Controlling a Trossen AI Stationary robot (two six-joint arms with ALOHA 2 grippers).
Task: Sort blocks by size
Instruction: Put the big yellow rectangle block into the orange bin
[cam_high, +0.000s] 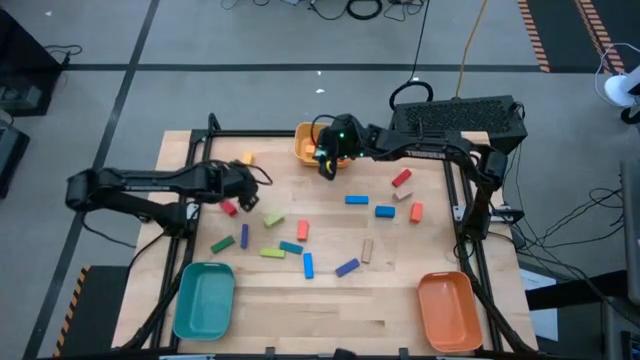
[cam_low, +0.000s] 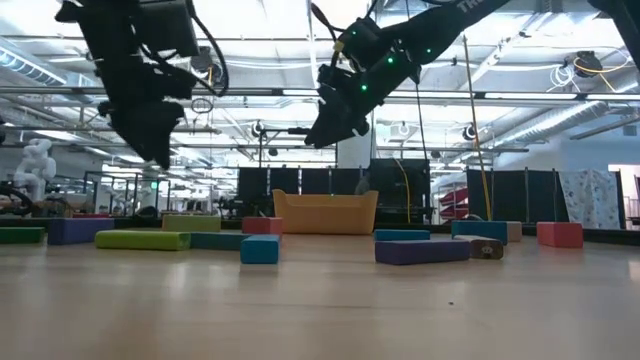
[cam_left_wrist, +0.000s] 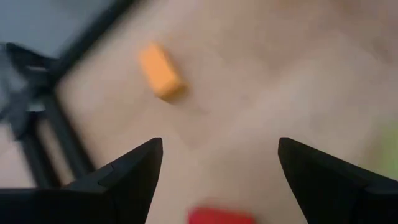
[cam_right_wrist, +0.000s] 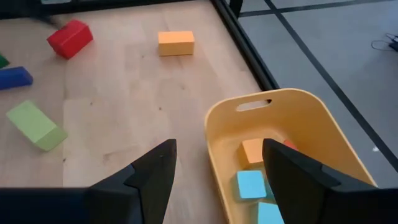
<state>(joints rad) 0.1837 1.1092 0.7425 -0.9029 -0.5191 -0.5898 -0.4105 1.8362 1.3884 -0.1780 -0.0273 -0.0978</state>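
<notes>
Step, judged: fetch next block for sorting
Left gripper (cam_left_wrist: 216, 180): spread, empty, above red block (cam_high: 229, 208) near orange block (cam_left_wrist: 161, 70); lower square over red, clench on short sides
Right gripper (cam_right_wrist: 217, 180): released, empty, over rim of yellow tray (cam_right_wrist: 323, 130); small blue and orange cubes inside
Remaining blocks (cam_high: 356, 199): scattered mid-table; cubes, bricks, bars; mixed colours
</notes>
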